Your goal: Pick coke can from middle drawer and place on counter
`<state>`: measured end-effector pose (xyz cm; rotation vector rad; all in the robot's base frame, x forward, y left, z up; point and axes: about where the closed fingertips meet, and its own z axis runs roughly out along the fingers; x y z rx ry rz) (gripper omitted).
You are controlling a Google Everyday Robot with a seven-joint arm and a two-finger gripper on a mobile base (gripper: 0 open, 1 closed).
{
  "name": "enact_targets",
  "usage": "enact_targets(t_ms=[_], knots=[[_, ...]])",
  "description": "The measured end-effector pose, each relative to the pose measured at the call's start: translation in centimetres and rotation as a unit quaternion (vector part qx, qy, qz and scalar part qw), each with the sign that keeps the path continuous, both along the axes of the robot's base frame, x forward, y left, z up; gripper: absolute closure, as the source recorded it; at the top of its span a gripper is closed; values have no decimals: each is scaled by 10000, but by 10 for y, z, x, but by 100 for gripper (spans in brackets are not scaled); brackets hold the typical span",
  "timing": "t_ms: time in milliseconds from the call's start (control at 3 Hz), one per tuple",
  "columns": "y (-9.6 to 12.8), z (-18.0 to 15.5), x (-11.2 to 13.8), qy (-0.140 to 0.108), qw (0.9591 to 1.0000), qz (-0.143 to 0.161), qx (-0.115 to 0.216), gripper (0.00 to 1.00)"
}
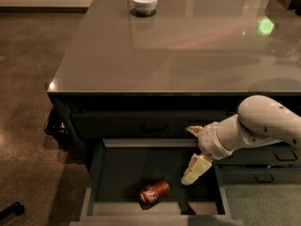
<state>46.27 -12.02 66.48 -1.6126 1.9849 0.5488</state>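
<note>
At the far left we are looking at a brown floor, with a dark object that we cannot identify poking in at the lower left corner. A white bowl is sitting on the table near its upper left corner. Below the table's front edge the drawer is standing pulled out toward the bottom of the frame. The can is lying on its side on the drawer floor, at lower centre, near the front wall. Just right of it and higher, the hand is hanging over the right part of the drawer, its two pale fingers spread apart and gripping nothing, clear of the can. The white arm is reaching in from the right edge. A green glint is shining on the table at upper right.
</note>
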Motion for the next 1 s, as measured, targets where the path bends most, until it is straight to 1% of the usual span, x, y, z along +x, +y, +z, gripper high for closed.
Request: enact_targets(t_ms=[333,667,1000], knots=[[0,0,0,0,10000,0,0,0],[18,-31,8,-25,9999,126,41,0],[42,-87,18,-5,9999,159,57,0]])
